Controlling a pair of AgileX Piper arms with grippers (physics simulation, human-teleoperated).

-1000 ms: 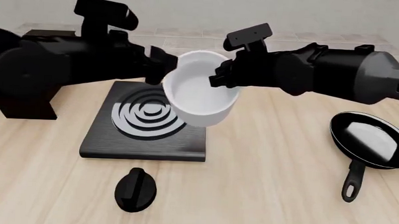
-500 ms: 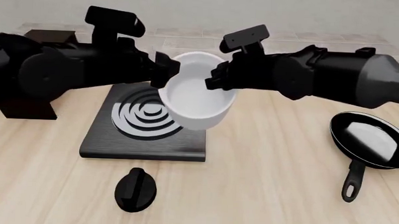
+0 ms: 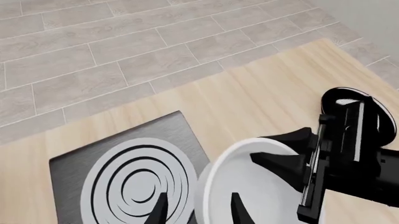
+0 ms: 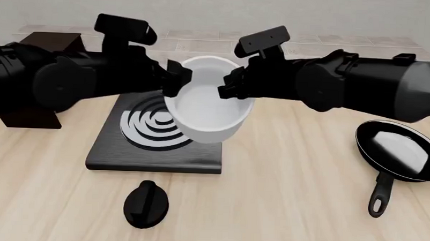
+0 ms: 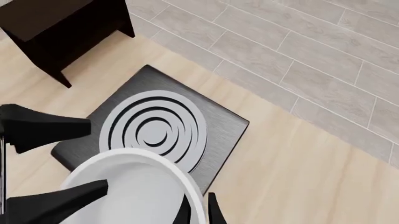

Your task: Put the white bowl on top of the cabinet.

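Bowl (image 4: 205,107) is off the table, tilted, above the far right part of the stove plate (image 4: 153,150). Left gripper (image 4: 179,79) holds the bowl's rim at about 9 o'clock, fingers well apart with the wall between them. Right gripper (image 4: 229,86) holds the rim at about 3 o'clock, likewise well apart, one finger inside and one outside; right wrist view shows the wide gap across the rim (image 5: 196,205). Cabinet (image 4: 41,79) stands at the table's 10 o'clock, largely behind the left arm, well apart from the bowl; its top is visible. Frying pan (image 4: 398,151) at 3 o'clock. Black knob (image 4: 146,204) near the front edge, at 6 o'clock of the plate.
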